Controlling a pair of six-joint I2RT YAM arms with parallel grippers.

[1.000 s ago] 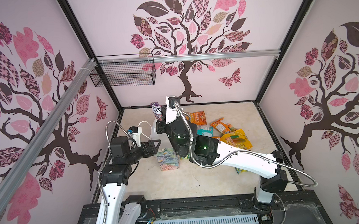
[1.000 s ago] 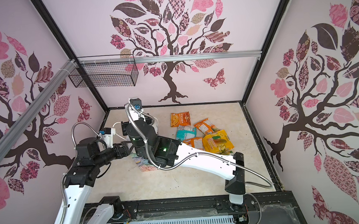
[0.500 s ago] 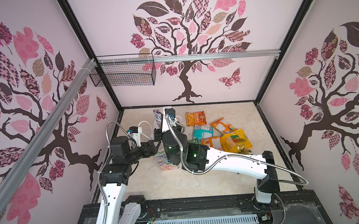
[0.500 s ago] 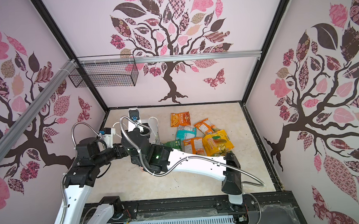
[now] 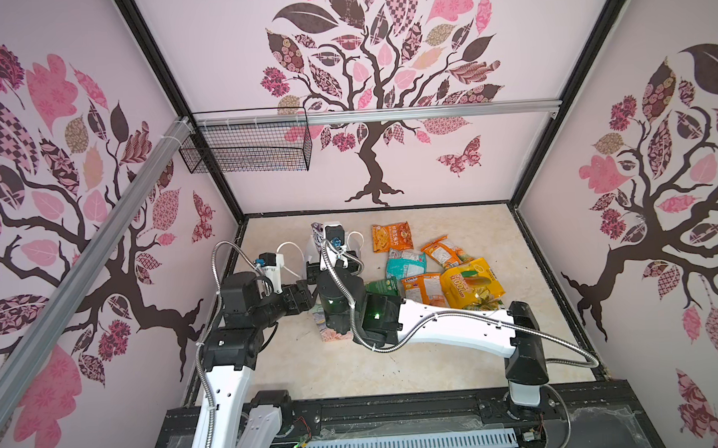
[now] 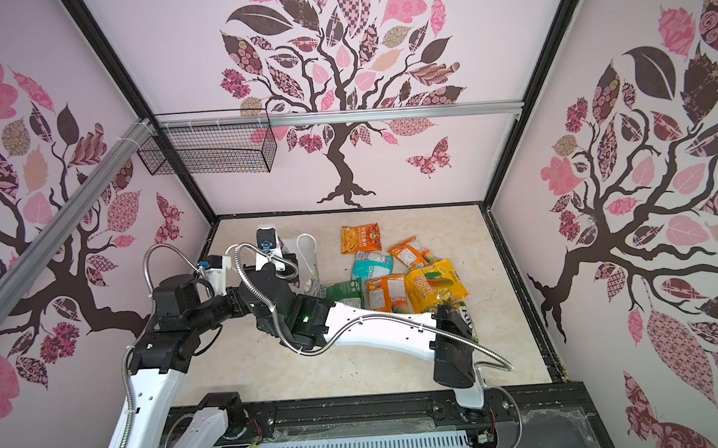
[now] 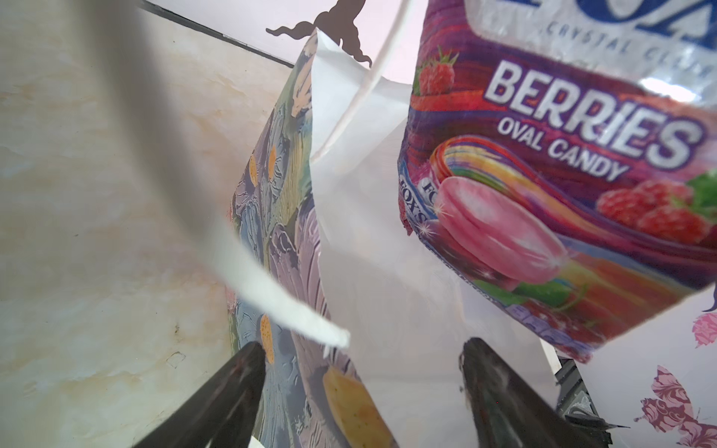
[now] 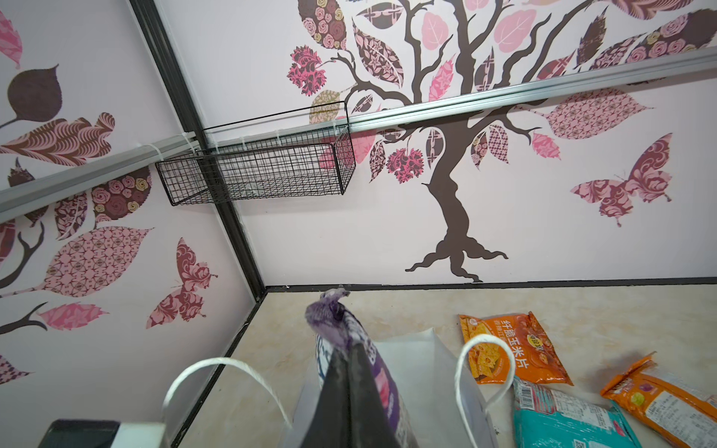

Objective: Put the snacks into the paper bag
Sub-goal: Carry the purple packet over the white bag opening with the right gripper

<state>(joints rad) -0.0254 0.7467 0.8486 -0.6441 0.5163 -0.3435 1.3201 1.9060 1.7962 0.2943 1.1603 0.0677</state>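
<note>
Right wrist view: right jaws clench the candy packet [image 8: 334, 319], long axis upright, over the paper bag [image 8: 423, 351]'s mouth; left jaws, released, straddle its nine-o'clock wall.

Beige marbled tabletop [image 5: 355, 370]. A printed paper bag [image 5: 328, 338] stands left of centre. To its right lie overlapping snacks: orange packets [image 5: 391, 237], teal packet [image 5: 405, 263], dark green packet [image 5: 383, 285], yellow packet [image 5: 470, 282].

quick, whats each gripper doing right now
Left gripper: open, jaws spread at the wall of the tall printed paper gift bag.
Right gripper: shut on the glossy purple berries candy packet.
</note>
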